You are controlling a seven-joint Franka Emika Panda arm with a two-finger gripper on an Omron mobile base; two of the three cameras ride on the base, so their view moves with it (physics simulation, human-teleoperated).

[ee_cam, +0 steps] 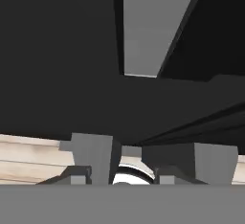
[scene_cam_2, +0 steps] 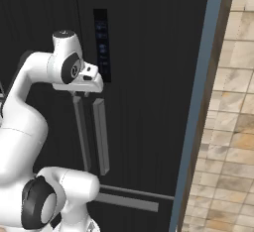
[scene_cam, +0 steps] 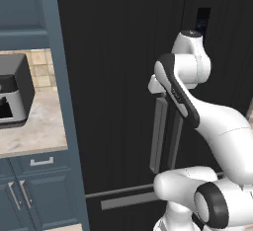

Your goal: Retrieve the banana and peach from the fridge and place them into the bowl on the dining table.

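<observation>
Nearest the base, the white arm folds up and forward so that the two-finger gripper [scene_cam_2: 82, 93] sits at the top ends of the two long grey vertical handles on the tall black double-door fridge [scene_cam: 113, 77]. In the right base view the hand points down over the left of the pair, the left grey handle [scene_cam_2: 82, 134], with the right grey handle [scene_cam_2: 101, 136] just beside it across the door seam. In the hand view one grey bar runs away from the camera beyond the two dark fingertips [ee_cam: 93, 156], which stand part-way apart with no bar between them; I judge the gripper to be not yet around that handle, but whether the pads are touching it I cannot tell.

The relation that matters: the handle lies straight ahead of and below the fingers, its long axis vertical, running down the door towards the horizontal grey drawer bar [scene_cam_2: 126, 201]. A pull away from the door face, square to that axis, looks like the coming move.

Both fridge doors are closed, so the banana and peach, if inside, are hidden. Further left, past the blue-grey cabinet panel [scene_cam: 62, 101], a dark boxy appliance [scene_cam: 15, 89] rests on a beige stone counter [scene_cam: 34, 131]. At the far right stands a tan tiled wall [scene_cam_2: 233, 127]
</observation>
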